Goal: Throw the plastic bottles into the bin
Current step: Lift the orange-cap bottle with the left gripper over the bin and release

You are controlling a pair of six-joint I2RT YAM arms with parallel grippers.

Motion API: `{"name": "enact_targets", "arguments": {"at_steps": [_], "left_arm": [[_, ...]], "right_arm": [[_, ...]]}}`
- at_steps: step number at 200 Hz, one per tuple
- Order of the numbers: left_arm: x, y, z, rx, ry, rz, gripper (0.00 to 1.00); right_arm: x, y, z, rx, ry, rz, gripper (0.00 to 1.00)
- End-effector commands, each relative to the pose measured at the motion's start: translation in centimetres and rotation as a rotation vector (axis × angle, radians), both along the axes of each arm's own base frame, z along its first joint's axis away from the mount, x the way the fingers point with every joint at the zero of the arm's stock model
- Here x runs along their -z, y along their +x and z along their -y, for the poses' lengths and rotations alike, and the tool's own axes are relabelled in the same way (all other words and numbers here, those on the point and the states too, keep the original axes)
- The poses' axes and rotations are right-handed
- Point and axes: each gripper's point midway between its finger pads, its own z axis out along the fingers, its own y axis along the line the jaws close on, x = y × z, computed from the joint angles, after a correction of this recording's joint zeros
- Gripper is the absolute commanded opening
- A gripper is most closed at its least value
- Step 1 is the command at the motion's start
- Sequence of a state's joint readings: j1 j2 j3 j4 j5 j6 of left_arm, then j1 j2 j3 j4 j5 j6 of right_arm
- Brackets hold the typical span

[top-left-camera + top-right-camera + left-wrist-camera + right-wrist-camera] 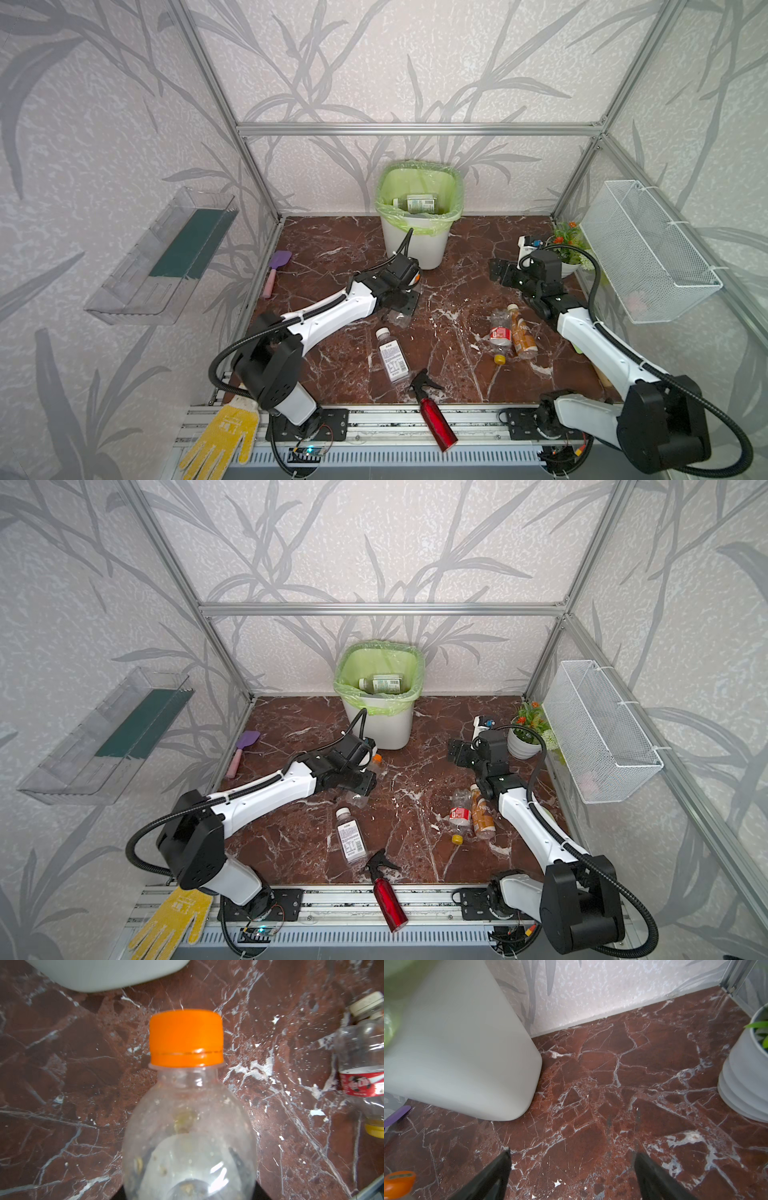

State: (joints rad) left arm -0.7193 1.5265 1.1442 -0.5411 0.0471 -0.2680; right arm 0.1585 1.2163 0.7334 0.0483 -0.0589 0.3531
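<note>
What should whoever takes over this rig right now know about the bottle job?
Left gripper shut on the clear orange-capped plastic bottle, in front of the white bin with the green liner.
Right gripper open, empty, over bare marble table.
Done: at least one white-labelled bottle lies in the bin.
To do: bin the held bottle, then the white-capped square bottle, red-labelled yellow-capped bottle and brown-labelled bottle lying on the table.

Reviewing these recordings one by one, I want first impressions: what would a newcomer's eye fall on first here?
The green-lined bin at the back middle of the marble table stands out first, with a labelled bottle lying inside. Just in front of it, the left gripper is shut on a clear orange-capped bottle, which fills the left wrist view. A red spray bottle lies across the table's front edge.
</note>
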Motion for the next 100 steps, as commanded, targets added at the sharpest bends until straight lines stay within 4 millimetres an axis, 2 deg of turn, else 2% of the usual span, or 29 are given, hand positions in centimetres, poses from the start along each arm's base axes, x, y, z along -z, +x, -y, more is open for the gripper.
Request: {"name": "enact_targets", "arguments": {"at_steps": [1, 22, 40, 74, 100], "left_arm": [[-3.6, -0.6, -0.9, 0.051, -0.018, 0.114, 0.51], [-7.0, -0.7, -2.5, 0.05, -0.002, 0.228, 0.51], [-10.7, -0.7, -4.3, 0.011, -0.004, 0.35, 0.49], [-19.1, -0.4, -7.2, -0.056, -0.054, 0.663, 0.48], [-26.8, 0.1, -7.5, -0.067, -0.162, 0.902, 0.47]], "right_arm": [[-0.2, 0.5, -0.3, -0.007, 0.032, 0.021, 0.93], [0.0, 0.8, -0.6, -0.019, 0.038, 0.016, 0.93], [0.1, 0.9, -0.8, -0.028, 0.041, 0.013, 0.92], [0.1, 1.0, -0.9, -0.031, 0.043, 0.017, 0.92], [0.0, 1.0, -1.2, -0.044, 0.061, 0.019, 0.92]]}}
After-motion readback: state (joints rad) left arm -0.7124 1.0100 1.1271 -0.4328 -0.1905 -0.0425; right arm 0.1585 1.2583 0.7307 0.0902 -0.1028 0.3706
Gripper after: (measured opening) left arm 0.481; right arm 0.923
